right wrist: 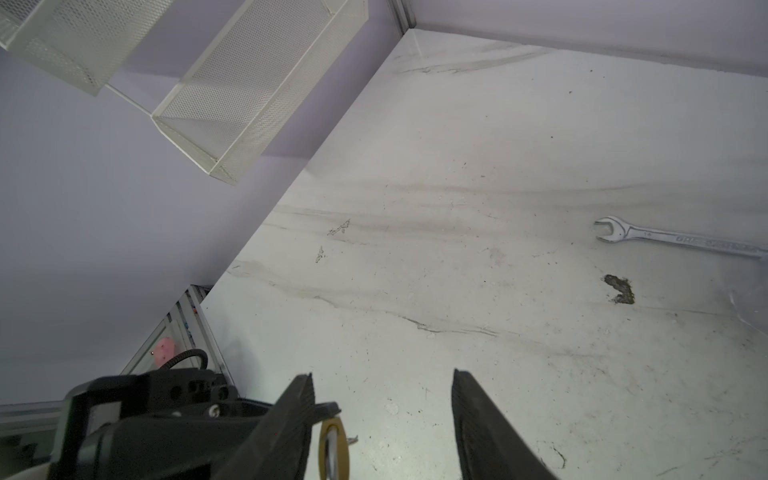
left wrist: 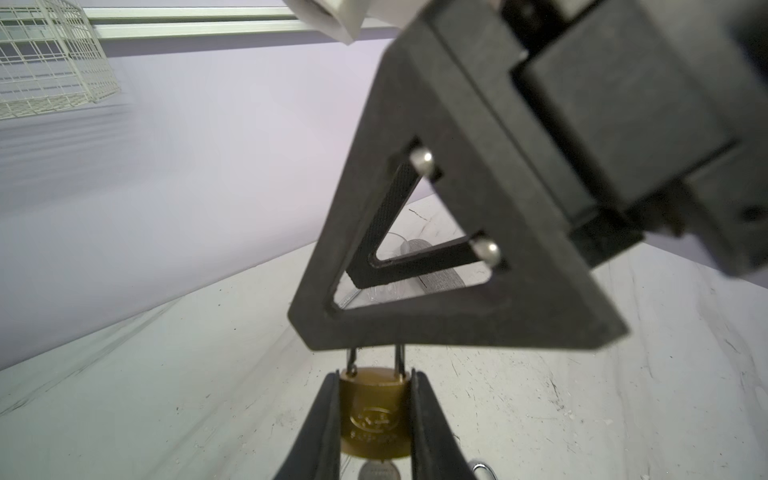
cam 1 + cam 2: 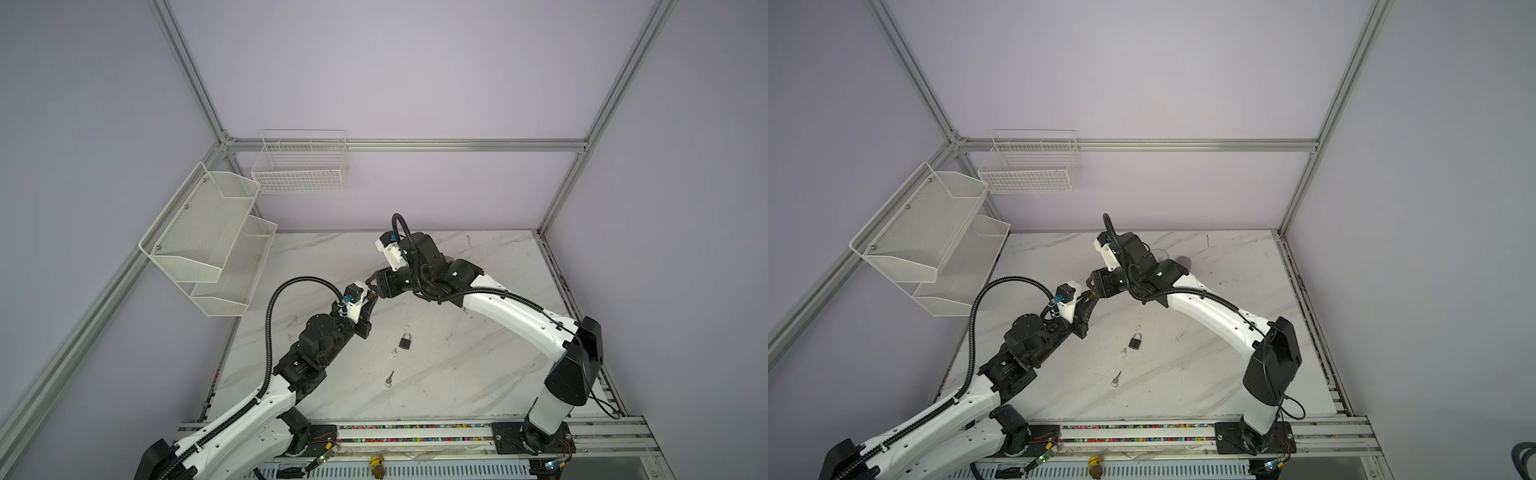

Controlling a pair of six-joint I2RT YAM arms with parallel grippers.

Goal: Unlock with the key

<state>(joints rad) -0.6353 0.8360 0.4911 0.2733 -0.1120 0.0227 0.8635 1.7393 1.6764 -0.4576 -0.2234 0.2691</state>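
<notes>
A brass padlock (image 2: 376,411) is held above the table, and my left gripper (image 2: 376,376) is shut on its body. In both top views it shows as a brown spot (image 3: 371,297) (image 3: 1091,296) at the fingertips of the left gripper (image 3: 370,303). A silver key head (image 2: 378,471) shows just under the lock's body. My right gripper (image 1: 382,376) is open beside the lock, which I see edge-on (image 1: 332,449) close to one of its fingers (image 1: 299,415). That finger covers the shackle in the left wrist view. A loose key (image 3: 389,378) (image 3: 1116,378) with a ring lies on the marble table (image 3: 478,374).
A small black padlock (image 3: 405,340) (image 3: 1135,341) lies on the table near the loose key. A wrench (image 1: 681,243) rests farther back. White mesh shelves (image 3: 208,241) hang on the left wall and a wire basket (image 3: 301,166) on the back wall.
</notes>
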